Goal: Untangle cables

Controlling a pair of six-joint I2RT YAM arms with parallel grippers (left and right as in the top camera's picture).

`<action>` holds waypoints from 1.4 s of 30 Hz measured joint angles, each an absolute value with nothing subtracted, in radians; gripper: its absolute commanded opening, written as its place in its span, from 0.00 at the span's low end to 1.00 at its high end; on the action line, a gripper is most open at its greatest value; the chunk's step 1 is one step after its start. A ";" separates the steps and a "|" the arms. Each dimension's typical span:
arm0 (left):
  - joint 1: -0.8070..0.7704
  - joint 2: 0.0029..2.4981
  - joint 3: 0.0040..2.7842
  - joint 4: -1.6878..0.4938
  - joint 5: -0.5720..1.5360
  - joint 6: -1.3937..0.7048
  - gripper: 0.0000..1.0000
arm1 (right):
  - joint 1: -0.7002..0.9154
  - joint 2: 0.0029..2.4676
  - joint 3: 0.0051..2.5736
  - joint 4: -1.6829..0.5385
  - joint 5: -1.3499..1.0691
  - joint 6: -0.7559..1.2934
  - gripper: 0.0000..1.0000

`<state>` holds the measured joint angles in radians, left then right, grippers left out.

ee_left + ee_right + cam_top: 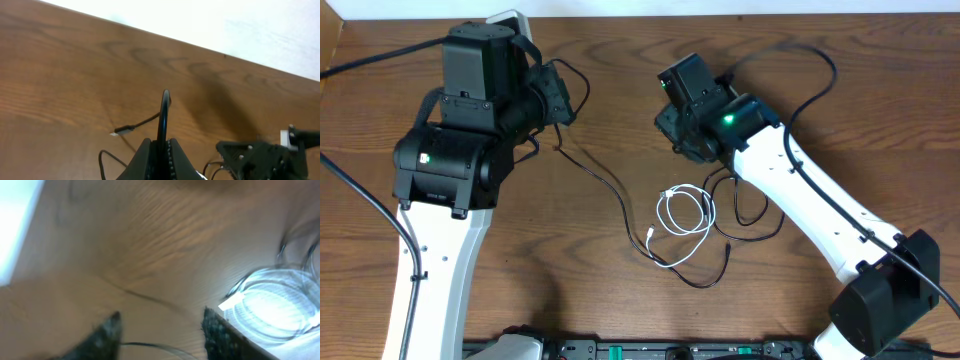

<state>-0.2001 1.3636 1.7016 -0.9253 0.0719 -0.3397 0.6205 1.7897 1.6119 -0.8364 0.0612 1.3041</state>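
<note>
The black cable [620,196] trails from my left gripper [560,100] across the table toward the white cable [685,212], which lies coiled in the middle. In the left wrist view my left gripper [160,144] is shut on the black cable [163,112], which arcs up out of the jaws and ends in a small plug [122,131] hanging in the air. My right gripper [674,135] hovers above and behind the white coil. Its fingers [109,330] stand apart. A blurred black strand [150,345] runs low between them, ungripped. The white coil [272,305] lies to their right.
Another thin black cable lies looped on the table beside the right arm and the white coil. The table's far edge [150,32] runs close behind the left gripper. The right gripper's body [260,155] shows at the lower right of the left wrist view.
</note>
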 measured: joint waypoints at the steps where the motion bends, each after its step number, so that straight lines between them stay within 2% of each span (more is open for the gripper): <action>1: -0.200 1.364 1.702 -0.905 0.076 -0.334 0.07 | 0.619 1.790 1.612 -0.844 0.064 1.203 0.52; 4: -0.200 1.357 1.702 -0.830 0.080 -0.324 0.08 | 0.619 1.790 1.612 -0.888 0.048 0.963 0.56; 5: -0.200 1.351 1.702 -0.798 0.080 -0.319 0.07 | 0.619 1.790 1.612 -0.905 0.043 0.907 0.60; 8: -0.200 1.320 1.701 -0.690 0.080 -0.313 0.08 | 0.619 1.790 1.612 -0.940 0.012 0.714 0.64; 15: -0.200 1.193 1.702 -0.425 0.080 -0.313 0.07 | 0.619 1.790 1.607 -0.900 -0.218 0.305 0.64; 23: -0.200 1.123 1.704 -0.278 0.025 -0.313 0.08 | 0.619 1.790 1.581 -0.868 -0.543 -0.063 0.63; 29: -0.200 1.131 1.704 -0.272 -0.001 -0.313 0.08 | 0.625 1.790 1.474 -0.699 -0.665 -0.158 0.57; 34: -0.200 1.132 1.704 -0.296 -0.007 -0.314 0.07 | 0.662 1.791 1.336 -0.541 -0.715 -0.176 0.56; 42: -0.200 1.132 1.704 -0.364 -0.006 -0.334 0.07 | 0.769 1.829 1.155 -0.112 -0.639 -0.089 0.49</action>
<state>-0.2001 1.1324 1.7042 -0.3645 -0.0063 -0.3336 0.7692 1.8294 1.1545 -0.1120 -0.6392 -0.0887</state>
